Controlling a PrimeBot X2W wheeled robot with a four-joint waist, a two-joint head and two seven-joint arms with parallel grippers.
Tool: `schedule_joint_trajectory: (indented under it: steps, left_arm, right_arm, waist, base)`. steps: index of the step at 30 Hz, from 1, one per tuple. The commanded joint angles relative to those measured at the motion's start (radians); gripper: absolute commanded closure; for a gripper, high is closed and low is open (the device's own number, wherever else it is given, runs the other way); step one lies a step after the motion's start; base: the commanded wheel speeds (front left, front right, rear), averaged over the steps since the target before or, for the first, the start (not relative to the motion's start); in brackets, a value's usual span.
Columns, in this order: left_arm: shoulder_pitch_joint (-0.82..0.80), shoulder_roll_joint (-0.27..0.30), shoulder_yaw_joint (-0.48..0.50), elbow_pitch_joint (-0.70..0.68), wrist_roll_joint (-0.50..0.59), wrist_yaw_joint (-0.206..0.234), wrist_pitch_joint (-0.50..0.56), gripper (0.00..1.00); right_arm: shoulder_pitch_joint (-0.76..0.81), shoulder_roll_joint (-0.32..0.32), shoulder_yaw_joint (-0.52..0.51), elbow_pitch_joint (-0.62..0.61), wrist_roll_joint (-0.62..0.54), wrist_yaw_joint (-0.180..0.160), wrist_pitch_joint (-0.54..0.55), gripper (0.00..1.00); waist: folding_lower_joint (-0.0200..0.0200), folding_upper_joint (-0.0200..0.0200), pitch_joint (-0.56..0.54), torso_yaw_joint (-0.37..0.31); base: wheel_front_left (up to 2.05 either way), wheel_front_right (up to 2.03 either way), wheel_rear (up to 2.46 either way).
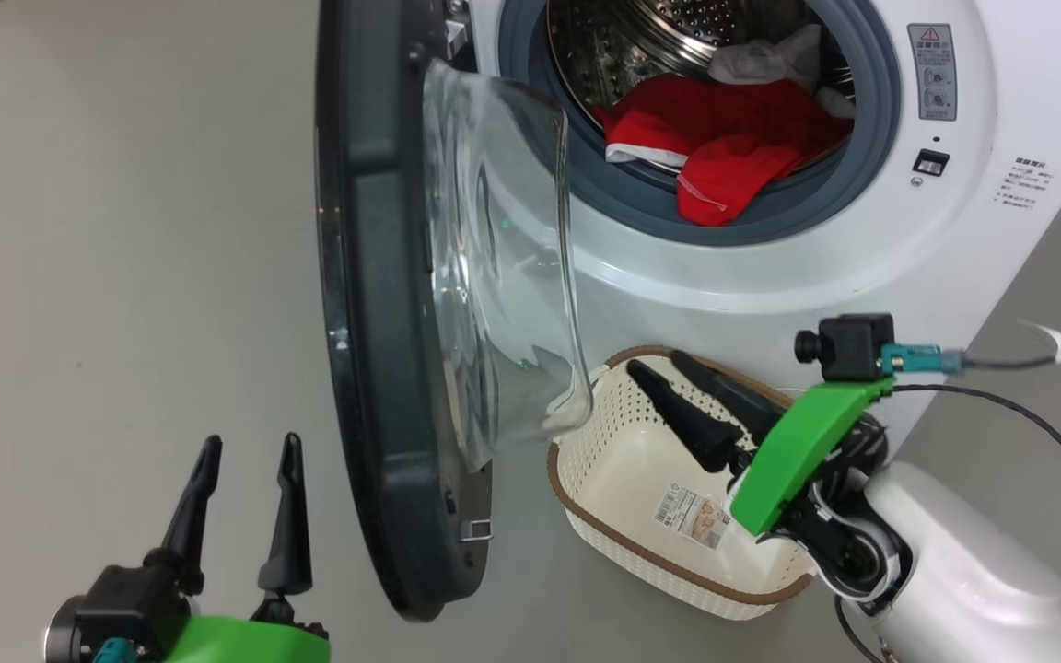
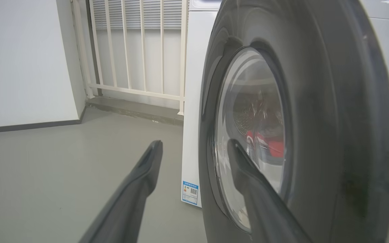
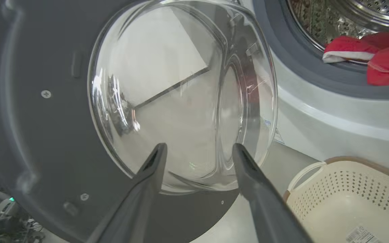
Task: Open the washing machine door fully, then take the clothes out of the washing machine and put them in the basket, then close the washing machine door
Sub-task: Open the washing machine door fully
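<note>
Door hangs open mid-frame, clothes in the washer upper right, basket on the floor below it.

The floor is a smooth, matt grey surface, evenly lit with only soft shadows. It runs back to a plain white wall edged along its foot by a dark grey skirting strip. Beside that wall, at the corner, stands a cream railing of slim upright bars joined by a low cross rail, set on a raised grey step; behind the bars, a pale panel of fine horizontal slats covers the upper part.
</note>
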State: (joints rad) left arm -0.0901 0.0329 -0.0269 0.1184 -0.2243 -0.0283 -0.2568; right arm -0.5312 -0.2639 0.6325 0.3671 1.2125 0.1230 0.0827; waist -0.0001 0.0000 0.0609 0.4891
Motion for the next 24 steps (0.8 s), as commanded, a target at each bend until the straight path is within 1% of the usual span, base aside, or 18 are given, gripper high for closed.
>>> schedule_joint_trajectory:
  steps: [1, 4, 7, 10, 12, 13, 18, 21, 24]
  left_arm:
    - [-0.007, 0.017, 0.038, -0.025, 0.002, -0.008, -0.005, 0.0]
    - [-0.009, 0.017, 0.042, -0.024, 0.004, -0.01, -0.005, 0.0]
    - [-0.01, 0.017, 0.043, -0.023, 0.006, -0.01, -0.005, 0.0]
    - [-0.01, 0.017, 0.042, -0.025, 0.007, -0.009, -0.005, 0.0]
    - [-0.009, 0.017, 0.044, -0.027, 0.002, -0.007, -0.005, 0.0]
    - [-0.008, 0.017, 0.046, -0.028, -0.003, -0.006, -0.005, 0.0]
    - [-0.008, 0.017, 0.045, -0.025, -0.012, -0.005, -0.005, 0.0]
    - [-0.011, 0.017, 0.045, -0.021, -0.018, -0.007, -0.005, 0.0]
    - [-0.013, 0.017, 0.042, -0.016, -0.027, -0.012, -0.005, 0.0]
  right_arm:
    - [0.008, 0.001, 0.015, -0.011, -0.032, 0.008, -0.036, 0.0]
    - [0.02, 0.004, 0.029, 0.052, -0.105, 0.008, -0.16, 0.0]
    - [0.029, 0.024, 0.02, 0.143, -0.165, 0.008, -0.269, 0.0]
    - [0.028, 0.047, 0.001, 0.222, -0.252, 0.008, -0.327, 0.0]
    - [0.03, 0.068, -0.034, 0.256, -0.32, 0.008, -0.341, 0.0]
    - [0.036, 0.086, -0.11, 0.259, -0.418, 0.008, -0.343, 0.0]
    - [0.125, 0.152, -0.326, 0.176, -0.716, 0.008, -0.344, 0.0]
    - [0.18, 0.184, -0.402, 0.12, -0.839, 0.008, -0.344, 0.0]
    - [0.217, 0.202, -0.453, 0.071, -0.913, 0.008, -0.344, 0.0]
  waist:
    - [0.0001, 0.0, 0.003, -0.004]
    - [0.0001, 0.0, 0.004, -0.01]
    - [0.0001, 0.0, 0.0, -0.012]
    - [0.0001, 0.0, -0.002, -0.011]
    - [0.0001, 0.0, -0.004, -0.012]
    - [0.0001, 0.0, -0.003, -0.012]
    - [0.0001, 0.0, -0.001, -0.01]
    - [0.0001, 0.0, 0.002, -0.008]
    - [0.0001, 0.0, 0.004, -0.007]
  base:
    - [0.0, 0.0, 0.0]
    - [0.0, 0.0, 0.0]
    - [0.0, 0.0, 0.0]
    - [0.0, 0.0, 0.0]
    - [0.0, 0.0, 0.0]
    - [0.0, 0.0, 0.0]
    - [0.0, 0.0, 0.0]
    - [0.0, 0.0, 0.0]
    - [0.0, 0.0, 0.0]
